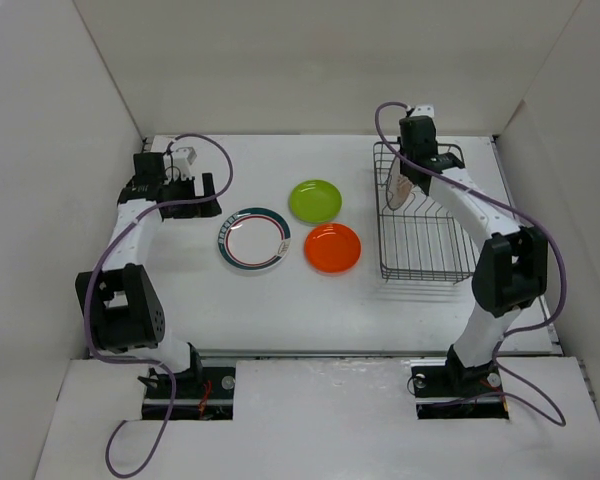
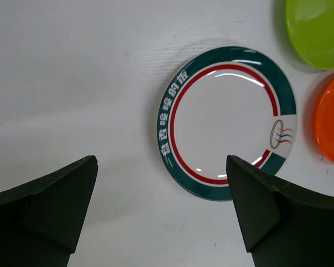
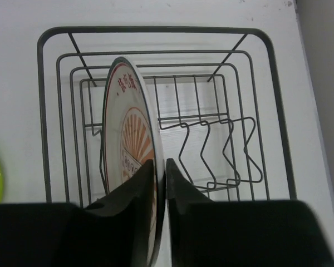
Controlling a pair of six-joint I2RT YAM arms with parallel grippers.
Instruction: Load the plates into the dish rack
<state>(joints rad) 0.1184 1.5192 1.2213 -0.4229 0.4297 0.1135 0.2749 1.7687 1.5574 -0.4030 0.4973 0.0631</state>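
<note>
Our right gripper is pinched narrow on the rim of the small white plate with the orange pattern, a finger on each face. The plate stands on edge inside the dish rack, close to the rack's left wall. Its faces look toward the left and right edges of the worktop, so its long line runs from the near edge to the far edge. The upright slot wires lie just to the right of it. Our fingers hide the plate's lower rim, so we cannot tell whether it already sits between wires or whether it needs lowering before we let go. The rack itself stands toward the far right corner.

Our left gripper hangs spread wide and empty near the far left corner. The green-and-red rimmed plate lies flat to its right and a little nearer the near edge. The lime green plate and the orange plate lie flat mid-worktop, between that plate and the rack. We judge the left arm nearer the rimmed plate and the right arm nearer the orange one.
</note>
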